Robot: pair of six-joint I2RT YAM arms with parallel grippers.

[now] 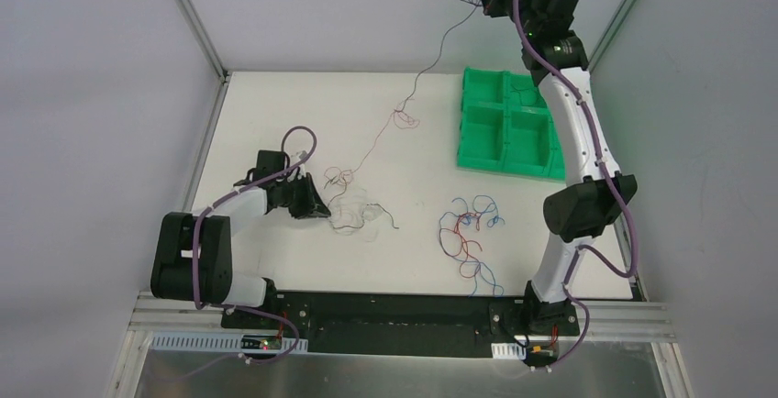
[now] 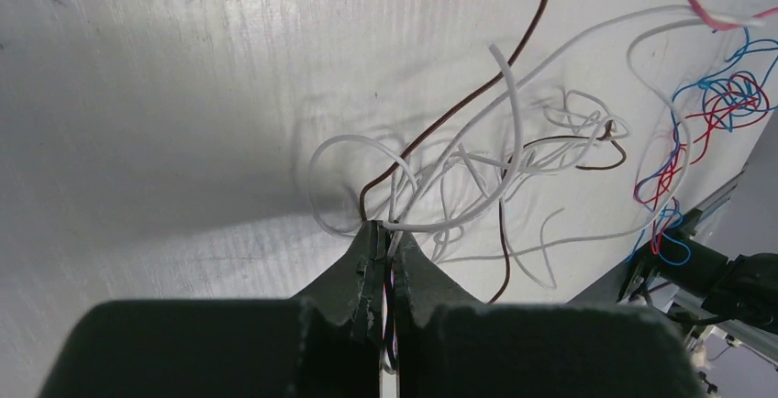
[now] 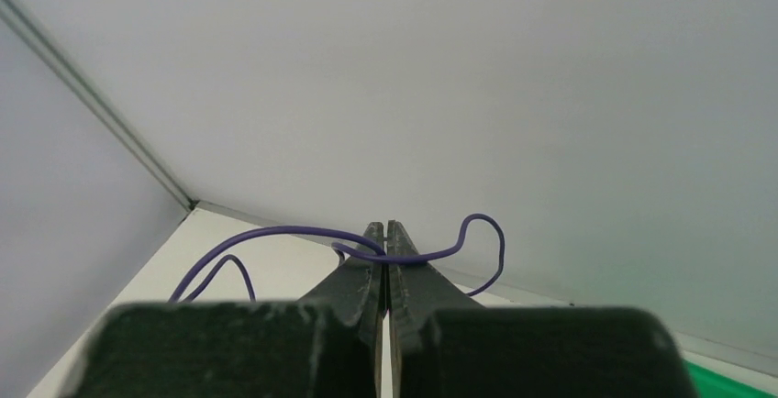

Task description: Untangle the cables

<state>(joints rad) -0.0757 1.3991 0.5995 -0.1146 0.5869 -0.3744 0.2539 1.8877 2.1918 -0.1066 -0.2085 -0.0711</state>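
Whitish cables (image 2: pixel 477 173) clamped in left pincer (image 2: pixel 387 233); purple cable (image 3: pixel 275 228) clamped in raised right pincer (image 3: pixel 386 229).

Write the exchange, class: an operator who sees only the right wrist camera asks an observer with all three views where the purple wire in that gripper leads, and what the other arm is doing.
Operator: My right gripper is shut on a purple wire. Where does it lead?
Observer: It hangs from high in the air down to a red knot hanging between the grippers.
Operator: And the left gripper?
Observer: It is down on the table, shut on a white-and-brown clump.
Operator: Is anything lying free?
Observer: A red-and-blue bunch lies apart, nearer the right arm's base.
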